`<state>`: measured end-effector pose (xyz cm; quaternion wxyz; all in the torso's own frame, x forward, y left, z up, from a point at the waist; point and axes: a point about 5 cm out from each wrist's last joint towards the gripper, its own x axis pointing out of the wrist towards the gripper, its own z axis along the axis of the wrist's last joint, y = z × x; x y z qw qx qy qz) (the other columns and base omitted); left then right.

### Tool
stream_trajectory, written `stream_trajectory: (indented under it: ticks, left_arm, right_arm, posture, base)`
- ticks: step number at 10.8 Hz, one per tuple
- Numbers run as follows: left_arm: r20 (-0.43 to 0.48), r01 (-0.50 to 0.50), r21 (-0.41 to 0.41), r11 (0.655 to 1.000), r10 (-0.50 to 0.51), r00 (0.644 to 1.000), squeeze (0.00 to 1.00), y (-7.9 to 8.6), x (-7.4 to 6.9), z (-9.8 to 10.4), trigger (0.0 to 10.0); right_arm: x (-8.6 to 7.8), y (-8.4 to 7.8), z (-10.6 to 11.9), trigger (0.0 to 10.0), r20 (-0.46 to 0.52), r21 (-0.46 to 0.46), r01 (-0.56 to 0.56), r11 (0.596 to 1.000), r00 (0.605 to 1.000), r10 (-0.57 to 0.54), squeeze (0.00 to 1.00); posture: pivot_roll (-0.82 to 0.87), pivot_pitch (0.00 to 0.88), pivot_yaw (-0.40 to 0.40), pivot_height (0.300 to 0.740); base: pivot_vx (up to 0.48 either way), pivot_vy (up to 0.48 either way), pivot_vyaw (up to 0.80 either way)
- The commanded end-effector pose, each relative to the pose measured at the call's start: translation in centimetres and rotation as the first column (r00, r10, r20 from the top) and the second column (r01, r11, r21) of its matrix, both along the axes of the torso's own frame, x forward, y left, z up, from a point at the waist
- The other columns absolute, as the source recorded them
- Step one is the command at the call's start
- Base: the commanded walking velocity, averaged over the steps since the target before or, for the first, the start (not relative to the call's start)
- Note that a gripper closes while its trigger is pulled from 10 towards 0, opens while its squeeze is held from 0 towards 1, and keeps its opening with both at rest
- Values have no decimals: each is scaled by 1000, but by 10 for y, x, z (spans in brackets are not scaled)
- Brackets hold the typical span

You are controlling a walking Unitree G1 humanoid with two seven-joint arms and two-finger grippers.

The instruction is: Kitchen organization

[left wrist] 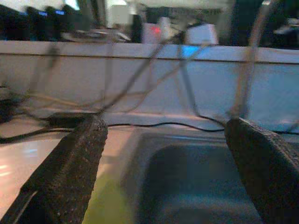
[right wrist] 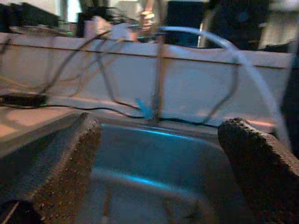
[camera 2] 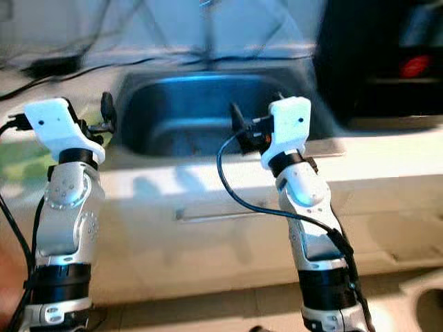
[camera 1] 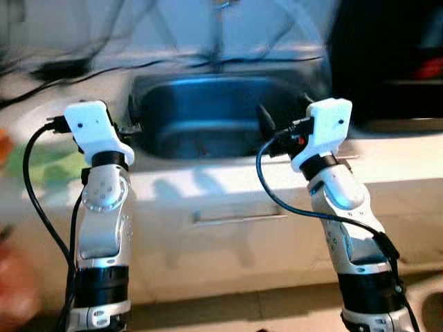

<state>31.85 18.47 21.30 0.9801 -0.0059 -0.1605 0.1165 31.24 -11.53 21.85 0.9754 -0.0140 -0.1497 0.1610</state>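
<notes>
Both arms raised forward; left end effector [left wrist: 163,163] and right end effector [right wrist: 159,163] fingers spread.

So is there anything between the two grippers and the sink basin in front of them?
Nothing visible stands in the way. The left gripper and the right gripper are both open and look straight at the sink. The views are blurred, though, so small things could be missed.

I can read no text, label, brand or number anywhere before me; the views are blurred, and the small red and blue glows on the dark things behind the sink [camera 1: 208,111] carry no letters I can make out, nor do the white housings of my arms or the desk [camera 1: 387,166] front
</notes>
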Motion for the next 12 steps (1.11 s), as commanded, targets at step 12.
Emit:
stream_trajectory:
  ticks: [12]
  left_arm:
    - [-15,-137,95,986,139,990,0,9,0,6,10000]
  right_arm:
    - [-5,1,-6,10000,-20,-31,-14,999,1000,13,0]
  posture:
    - [13,62,32,740]
  base:
    - [139,0,0]
